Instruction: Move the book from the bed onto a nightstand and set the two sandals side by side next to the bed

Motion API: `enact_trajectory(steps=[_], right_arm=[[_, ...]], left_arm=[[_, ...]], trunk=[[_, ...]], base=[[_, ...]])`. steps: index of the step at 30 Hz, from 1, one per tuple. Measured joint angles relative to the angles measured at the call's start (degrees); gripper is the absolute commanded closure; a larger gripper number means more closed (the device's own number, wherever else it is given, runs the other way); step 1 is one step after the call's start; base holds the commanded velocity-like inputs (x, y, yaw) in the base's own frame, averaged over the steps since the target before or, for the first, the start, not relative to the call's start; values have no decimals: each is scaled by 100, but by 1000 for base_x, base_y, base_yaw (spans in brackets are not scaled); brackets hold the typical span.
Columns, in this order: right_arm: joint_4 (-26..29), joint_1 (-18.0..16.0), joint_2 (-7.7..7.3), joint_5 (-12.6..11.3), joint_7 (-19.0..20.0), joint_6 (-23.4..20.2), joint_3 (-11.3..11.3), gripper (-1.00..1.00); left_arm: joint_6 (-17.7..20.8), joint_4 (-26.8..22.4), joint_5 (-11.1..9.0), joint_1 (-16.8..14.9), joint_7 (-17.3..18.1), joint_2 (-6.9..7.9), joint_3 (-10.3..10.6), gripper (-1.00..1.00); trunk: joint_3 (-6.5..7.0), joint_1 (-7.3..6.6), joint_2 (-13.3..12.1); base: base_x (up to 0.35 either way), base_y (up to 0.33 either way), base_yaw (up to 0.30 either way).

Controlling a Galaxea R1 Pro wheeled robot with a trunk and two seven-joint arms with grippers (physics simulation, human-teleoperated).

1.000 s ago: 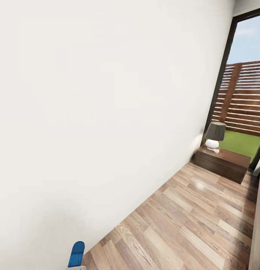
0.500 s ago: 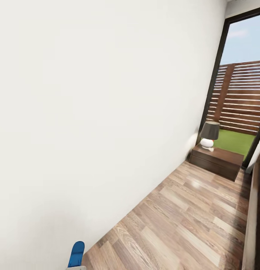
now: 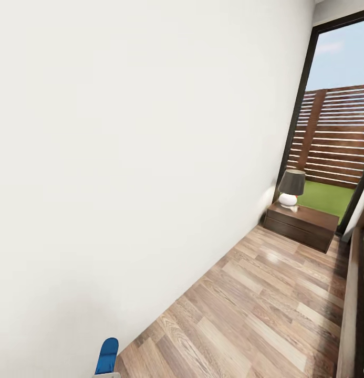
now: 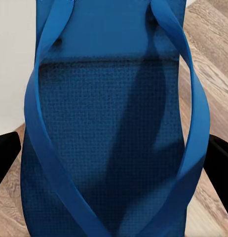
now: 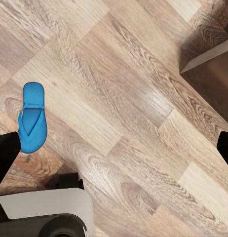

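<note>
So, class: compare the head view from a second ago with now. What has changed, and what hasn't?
The whole view has swung right, so the camera moved, not the room: the nightstand and lamp sit further left, and more of the bed edge appears. Unchanged: the blue sandal stays at the frame's bottom, held between the left jaws.

I see a table lamp [image 3: 291, 187]: dark shade, white round base, standing beside the white wall [image 3: 139, 157].

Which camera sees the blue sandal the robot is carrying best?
The left wrist view: the held sandal looms close between the left pincer's fingers, straps clear. The head view catches just its tip.
</note>
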State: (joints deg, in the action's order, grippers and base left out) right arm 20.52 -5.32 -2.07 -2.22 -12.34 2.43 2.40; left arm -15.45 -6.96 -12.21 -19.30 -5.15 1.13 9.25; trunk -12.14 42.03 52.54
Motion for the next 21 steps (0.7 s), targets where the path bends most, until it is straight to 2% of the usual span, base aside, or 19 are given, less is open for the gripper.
enact_trajectory(steps=[5, 9, 13, 17, 21], right_arm=[[18, 0, 20, 5, 2, -3, 22, -100], [50, -17, 158, 11, 9, -33, 185, -100], [36, -132, 258, 4, 24, -243, 315, -100], [11, -348, 553, 3, 34, -747, 380, -100], [16, -434, 723, 2, 32, -1056, 509, -100]], left_arm=[[-1, 0, 0, -1, 0, -4, 3, 100], [3, 0, 1, -3, 1, -7, 1, 100], [4, -3, 1, -5, 2, -8, 4, 100], [6, -6, 2, -8, 15, -12, 5, 100], [14, -5, 4, -8, 32, -29, 3, 100]], trunk=[[0, 0, 0], [0, 0, 0], [0, 0, 0], [0, 0, 0], [0, 0, 0]], base=[[0, 0, 0], [0, 0, 0], [0, 0, 0], [0, 0, 0], [0, 0, 0]])
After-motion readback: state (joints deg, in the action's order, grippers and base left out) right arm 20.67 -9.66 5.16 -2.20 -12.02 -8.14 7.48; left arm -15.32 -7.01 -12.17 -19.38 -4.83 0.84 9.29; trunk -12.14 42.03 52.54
